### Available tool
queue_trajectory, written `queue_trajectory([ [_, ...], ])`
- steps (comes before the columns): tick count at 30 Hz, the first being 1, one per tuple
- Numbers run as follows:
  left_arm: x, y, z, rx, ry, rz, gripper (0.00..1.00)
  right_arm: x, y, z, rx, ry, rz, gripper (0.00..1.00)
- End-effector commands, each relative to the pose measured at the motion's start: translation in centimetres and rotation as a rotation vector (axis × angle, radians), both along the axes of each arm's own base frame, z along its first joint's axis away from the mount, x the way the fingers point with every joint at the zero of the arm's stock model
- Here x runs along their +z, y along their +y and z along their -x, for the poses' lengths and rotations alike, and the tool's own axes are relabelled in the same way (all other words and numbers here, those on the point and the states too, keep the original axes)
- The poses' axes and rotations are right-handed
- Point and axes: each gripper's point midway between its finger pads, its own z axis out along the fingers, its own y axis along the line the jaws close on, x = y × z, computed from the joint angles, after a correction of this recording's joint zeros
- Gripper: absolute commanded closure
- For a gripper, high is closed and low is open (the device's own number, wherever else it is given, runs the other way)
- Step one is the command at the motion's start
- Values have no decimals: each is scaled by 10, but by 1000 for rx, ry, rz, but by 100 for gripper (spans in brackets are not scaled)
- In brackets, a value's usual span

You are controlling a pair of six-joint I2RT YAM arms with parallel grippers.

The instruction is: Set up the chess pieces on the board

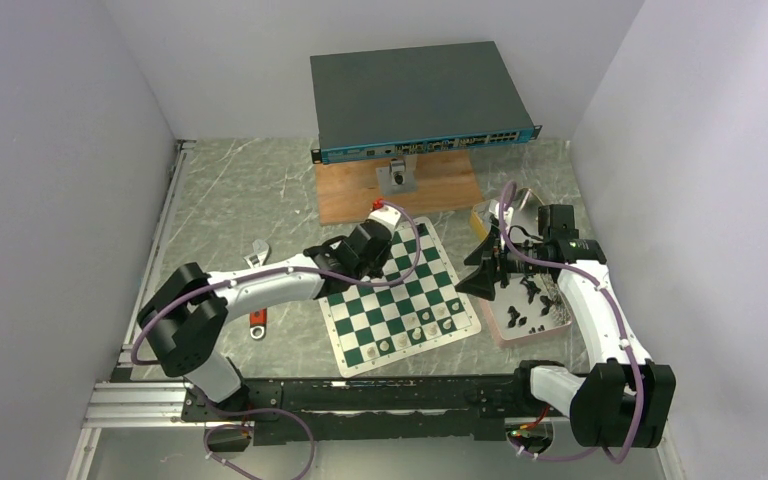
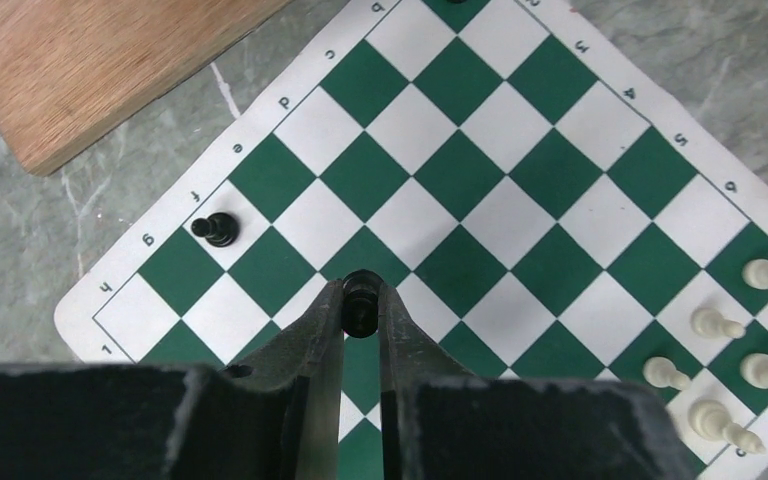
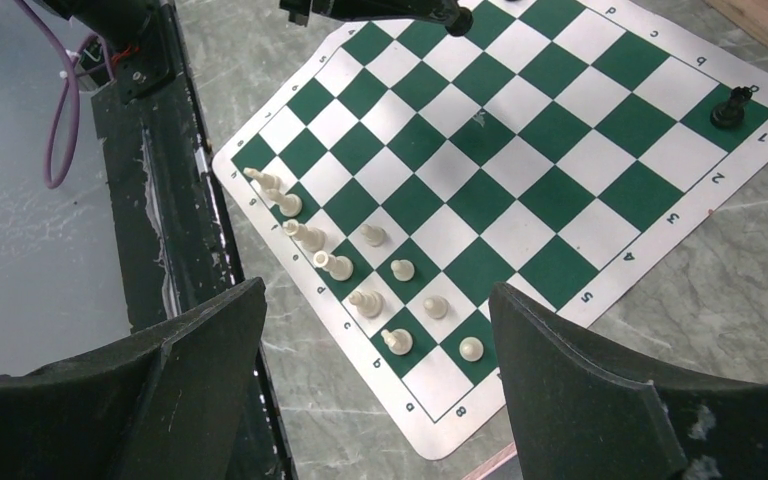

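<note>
Green-and-white board (image 1: 400, 300) sits at centre; black pieces (image 1: 532, 292) lie in the tray (image 1: 516, 341) at 3 o'clock. Left wrist: left claw (image 2: 360, 305) clamped on a black piece (image 2: 362, 284) over the board; second piece (image 2: 216, 229) stands at 9 o'clock. Right wrist: right claw (image 3: 380, 370) spread wide, empty.

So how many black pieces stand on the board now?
2: a black piece at the a1 corner, another on f1. A third is in the left gripper, which may hide more.
</note>
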Motion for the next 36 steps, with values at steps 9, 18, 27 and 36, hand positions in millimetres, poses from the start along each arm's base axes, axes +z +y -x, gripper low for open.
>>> queue_trajectory([
  [9, 9, 22, -30, 117, -9, 19, 100, 8, 0, -5, 11, -51, 0, 15],
  [18, 8, 24, -40, 161, 33, 49, 100, 7, -1, -6, 10, -46, 1, 15],
  [27, 2, 23, -48, 156, 64, 49, 100, 6, -1, -6, 11, -44, 1, 15],
  [36, -4, 14, -60, 121, 82, 45, 100, 5, -1, -6, 9, -43, 3, 14],
])
